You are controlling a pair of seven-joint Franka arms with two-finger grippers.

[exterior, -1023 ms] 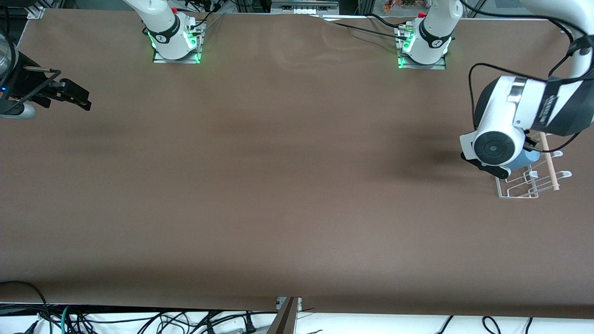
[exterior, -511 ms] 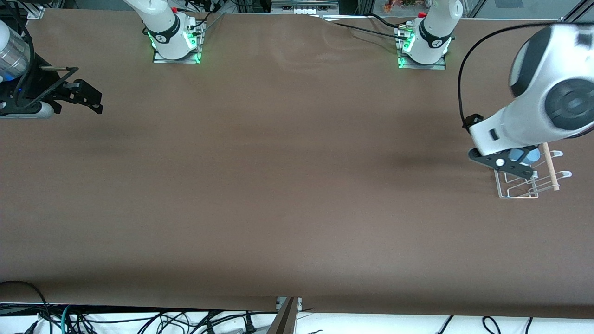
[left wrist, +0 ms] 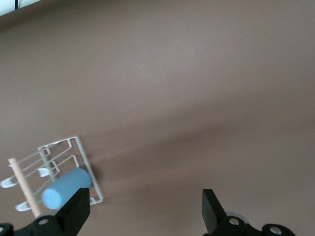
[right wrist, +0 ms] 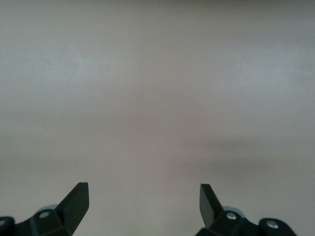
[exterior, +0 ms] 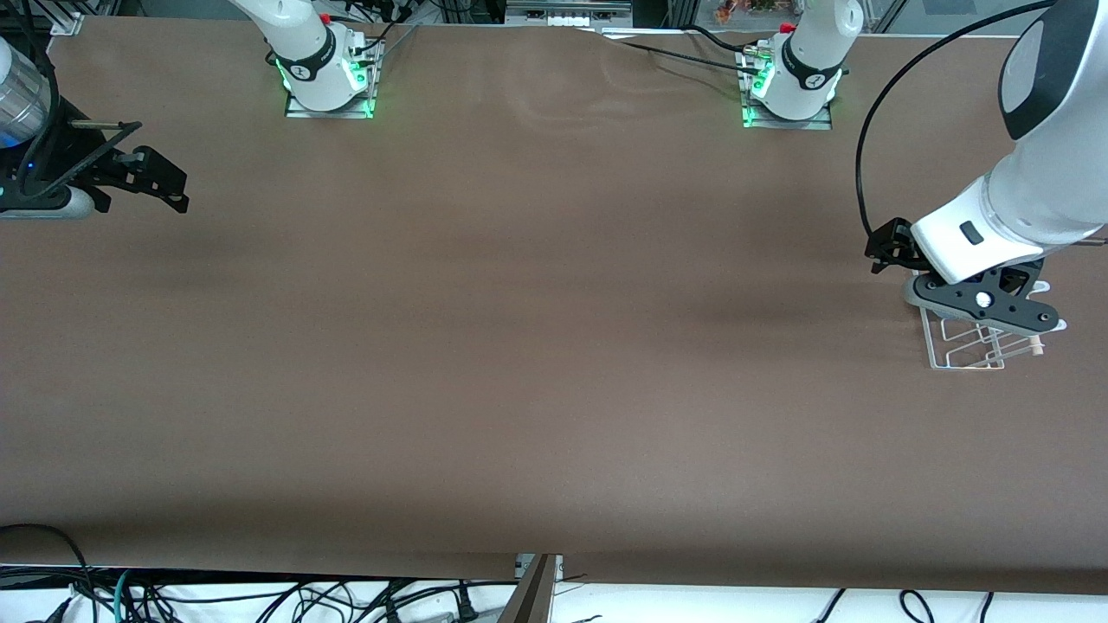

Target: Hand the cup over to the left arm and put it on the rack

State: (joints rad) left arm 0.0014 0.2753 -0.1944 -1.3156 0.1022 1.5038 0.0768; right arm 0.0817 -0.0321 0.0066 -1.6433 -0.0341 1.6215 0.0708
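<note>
Now the left tool (left wrist: 145, 209) has let go, fingers spread, lifted over the rack (left wrist: 74, 162); cup (left wrist: 65, 188) lies on it. Right tool (right wrist: 143, 204) spread, waiting at 9 o'clock over the table (exterior: 519, 346).

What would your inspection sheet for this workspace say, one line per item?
Surface: brown table, bare across the middle.
Job's things: cup lies on its side on the rack, at the left arm's end.
Clutter: nothing seen.
Hands: left hand open, empty, over the rack; right hand open, empty, waiting at the right arm's end.
Cables: black cable arcs to the left hand.
Surroundings: cables tangled below the table's near edge.
</note>
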